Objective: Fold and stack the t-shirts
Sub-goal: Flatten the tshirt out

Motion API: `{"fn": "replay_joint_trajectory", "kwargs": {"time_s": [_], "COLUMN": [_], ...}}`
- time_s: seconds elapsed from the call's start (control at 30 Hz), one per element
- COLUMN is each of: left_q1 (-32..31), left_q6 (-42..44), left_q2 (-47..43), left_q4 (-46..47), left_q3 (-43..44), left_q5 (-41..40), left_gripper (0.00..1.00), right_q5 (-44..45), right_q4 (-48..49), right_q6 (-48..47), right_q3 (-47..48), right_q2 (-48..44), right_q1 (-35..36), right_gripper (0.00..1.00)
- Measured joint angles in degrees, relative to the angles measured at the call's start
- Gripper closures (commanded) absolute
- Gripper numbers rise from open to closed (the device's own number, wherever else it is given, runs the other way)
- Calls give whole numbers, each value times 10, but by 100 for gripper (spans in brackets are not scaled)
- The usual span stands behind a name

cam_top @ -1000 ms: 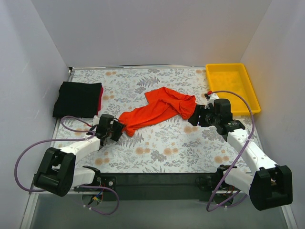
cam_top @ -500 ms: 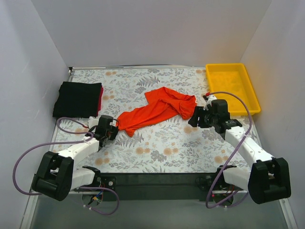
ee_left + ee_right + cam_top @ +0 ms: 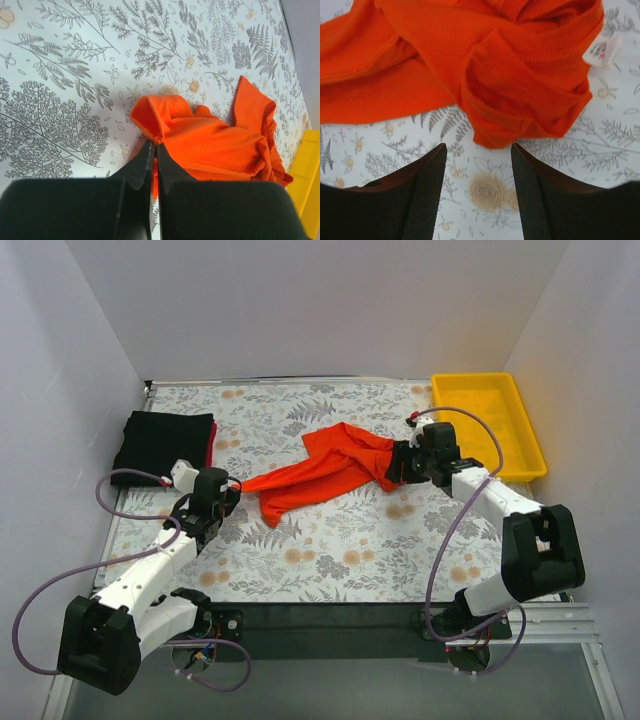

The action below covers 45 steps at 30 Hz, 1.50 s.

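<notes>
Floral-print table (image 3: 330,540) with orange-red t-shirt (image 3: 330,465) stretched across centre, left corner pinched tight in left gripper (image 3: 154,145), bunched right end just left of wide-spread, empty right gripper (image 3: 479,148).

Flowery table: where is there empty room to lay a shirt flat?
The flowery table is bare in front, between both arms, and along the back between the folded black cloth shirts and yellow plastic tray. The middle is crowded: the orange-red cloth t-shirt, left claw, right claw.

bright even overhead light, soft faint shadows; no glare; left wrist view sharp, right one blurred, near fingers slightly blurred.
</notes>
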Motion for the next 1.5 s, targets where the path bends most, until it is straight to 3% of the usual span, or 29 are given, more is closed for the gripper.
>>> {"fn": "replay_joint_trajectory", "kwargs": {"time_s": [0.1,0.3,0.33,0.37,0.47,0.5,0.77,1.1,1.13,1.23,1.27,1.4,1.5], "left_q1": [0,0,0,0,0,0,0,0,0,0,0,0,0], "left_q6": [30,82,88,96,118,126,179,246,250,258,261,271,276], "left_q2": [-16,-26,-27,-29,-37,-40,-75,-111,-111,-110,-110,-94,-70], "left_q4": [-12,-38,-40,-43,-53,-56,-90,-109,-108,-103,-101,-93,-89], "left_q3": [10,32,35,39,47,50,72,85,83,74,70,64,64], "left_q5": [-10,-31,-33,-37,-46,-50,-82,-136,-136,-131,-127,-111,-102], "left_gripper": [100,100,100,100,100,100,100,100,100,100,100,100,100], "right_q5": [8,24,28,31,40,44,101,128,125,98,90,64,56], "right_q4": [15,25,24,24,22,23,-35,-134,-140,-146,-148,-167,-176], "right_q6": [-5,-15,-17,-20,-27,-30,-37,-49,-49,-39,-35,-33,-28], "right_q3": [40,70,70,70,70,70,84,303,325,388,401,421,380], "right_q2": [49,127,135,140,144,143,93,64,76,137,157,228,232], "right_q1": [4,8,8,8,8,8,-22,-86,-86,-82,-80,-70,-60], "right_gripper": [48,62,66,77,99,99,99,99,93,55,50,46,48]}}
